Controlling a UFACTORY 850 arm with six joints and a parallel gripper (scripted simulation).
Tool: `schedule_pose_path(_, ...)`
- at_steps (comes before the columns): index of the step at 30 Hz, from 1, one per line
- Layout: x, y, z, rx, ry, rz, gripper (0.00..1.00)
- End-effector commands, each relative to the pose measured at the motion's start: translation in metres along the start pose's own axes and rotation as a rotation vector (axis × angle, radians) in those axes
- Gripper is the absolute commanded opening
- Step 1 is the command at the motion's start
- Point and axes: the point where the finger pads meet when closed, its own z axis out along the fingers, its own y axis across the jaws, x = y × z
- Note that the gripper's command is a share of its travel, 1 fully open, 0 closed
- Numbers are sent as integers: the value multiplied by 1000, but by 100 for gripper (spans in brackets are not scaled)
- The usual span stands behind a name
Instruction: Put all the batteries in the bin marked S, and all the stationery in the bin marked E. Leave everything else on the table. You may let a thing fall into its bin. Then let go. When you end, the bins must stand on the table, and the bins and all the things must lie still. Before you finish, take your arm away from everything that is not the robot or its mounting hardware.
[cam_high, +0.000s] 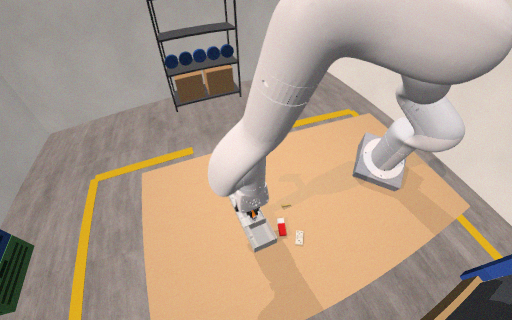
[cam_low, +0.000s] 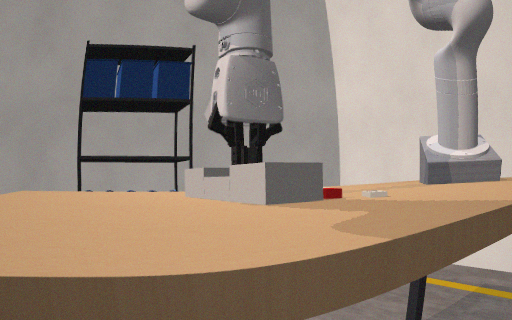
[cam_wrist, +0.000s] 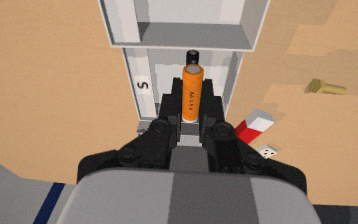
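The gripper (cam_wrist: 191, 116) has its jaws nearly closed, clamped on an orange battery (cam_wrist: 192, 92) that points down into the bin (cam_wrist: 145, 85) marked S. A black battery (cam_wrist: 192, 55) already lies inside that bin. In the exterior view the fingers (cam_low: 239, 147) dip behind the bin's wall. Just beside the bin on the table (cam_high: 200, 270) lie a red and white eraser (cam_high: 281, 226) and a domino (cam_high: 299, 237). Farther off lies 1 brass bolt (cam_wrist: 325, 88).

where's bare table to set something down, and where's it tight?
Bare: the wide stretch of table left of and in front of the bins. Tight: right of the bins, where eraser, domino and bolt cluster; gripper holds the orange battery over bin S.
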Motion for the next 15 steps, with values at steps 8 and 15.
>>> schedule_pose_path(8,0,-1,7,3,0,-1,0)
schedule_pose_path(15,0,-1,7,3,0,-1,28)
